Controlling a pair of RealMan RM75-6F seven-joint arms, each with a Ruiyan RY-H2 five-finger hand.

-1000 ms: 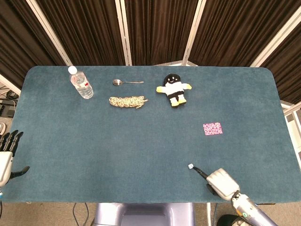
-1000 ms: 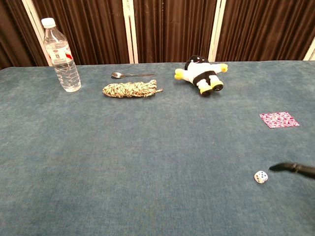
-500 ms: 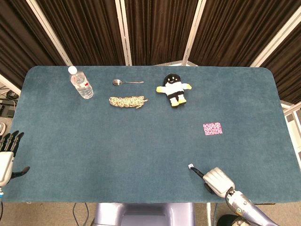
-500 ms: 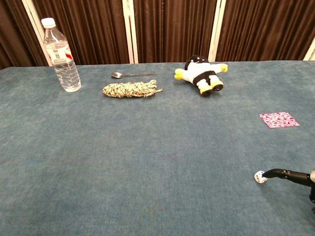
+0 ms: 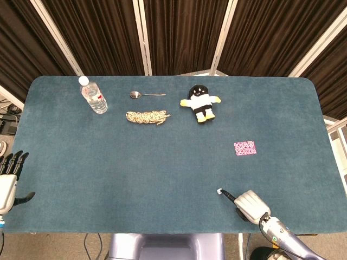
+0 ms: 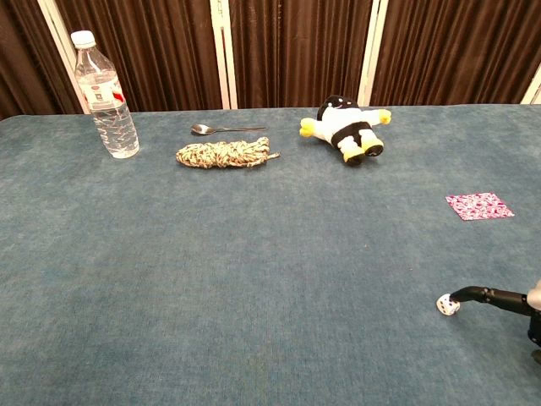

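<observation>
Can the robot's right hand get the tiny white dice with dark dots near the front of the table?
Probably yes. The right hand has one dark fingertip touching the tiny white dice, and only bare blue-green table lies around them.

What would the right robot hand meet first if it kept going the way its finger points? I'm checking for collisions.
The die: the right robot hand has its extended fingertip right at it, seemingly touching.
</observation>
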